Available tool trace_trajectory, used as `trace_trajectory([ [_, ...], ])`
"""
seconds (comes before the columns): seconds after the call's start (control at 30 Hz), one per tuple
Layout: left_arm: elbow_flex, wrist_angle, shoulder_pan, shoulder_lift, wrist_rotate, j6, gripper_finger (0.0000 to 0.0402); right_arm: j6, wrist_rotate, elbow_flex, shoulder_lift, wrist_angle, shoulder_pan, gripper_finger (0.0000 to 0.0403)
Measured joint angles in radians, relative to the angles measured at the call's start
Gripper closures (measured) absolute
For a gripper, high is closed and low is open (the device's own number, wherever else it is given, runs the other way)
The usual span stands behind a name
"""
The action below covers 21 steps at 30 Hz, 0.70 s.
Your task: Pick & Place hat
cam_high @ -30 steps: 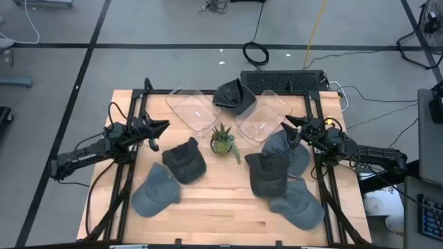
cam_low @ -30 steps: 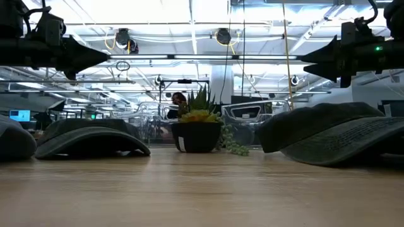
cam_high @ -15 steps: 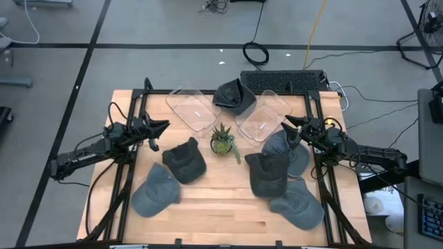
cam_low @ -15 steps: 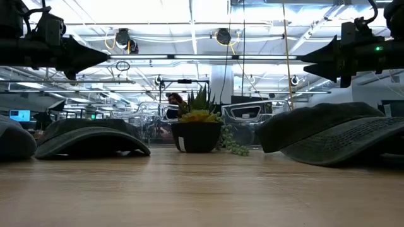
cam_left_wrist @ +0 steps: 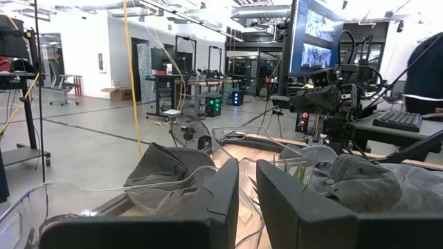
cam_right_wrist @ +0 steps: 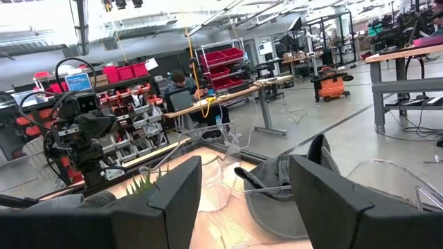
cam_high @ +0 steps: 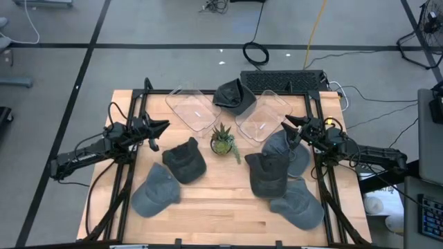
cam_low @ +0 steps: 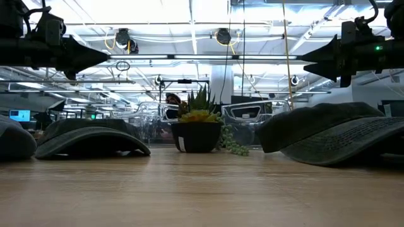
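2 end effectors hover above the surface (cam_high: 221,207): left end effector (cam_high: 162,125) narrowly parted, right end effector (cam_high: 287,122) wide, both empty

No legible text, label, brand, number or sign in any view. The caps (cam_high: 183,160) and clear trays (cam_high: 194,108) show no print that can be read, and the lit screens (cam_left_wrist: 317,31) in the room behind are too small and blurred to make out.
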Motion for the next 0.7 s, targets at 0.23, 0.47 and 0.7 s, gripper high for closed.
trace_trajectory([
  [0.23, 0.000, 0.000, 0.000, 0.000, 0.000, 0.000, 0.0339, 0.000, 0.000, 0.000, 0.000, -0.001, 0.000, 0.0195],
  [0.47, 0.000, 0.000, 0.000, 0.000, 0.000, 0.000, 0.0339, 0.000, -0.001, 0.000, 0.000, -0.001, 0.000, 0.0195],
  [0.7, 0.000, 0.000, 0.000, 0.000, 0.000, 0.000, 0.0339, 0.067, -0.038, 0.007, 0.000, -0.024, 0.000, 0.0186],
])
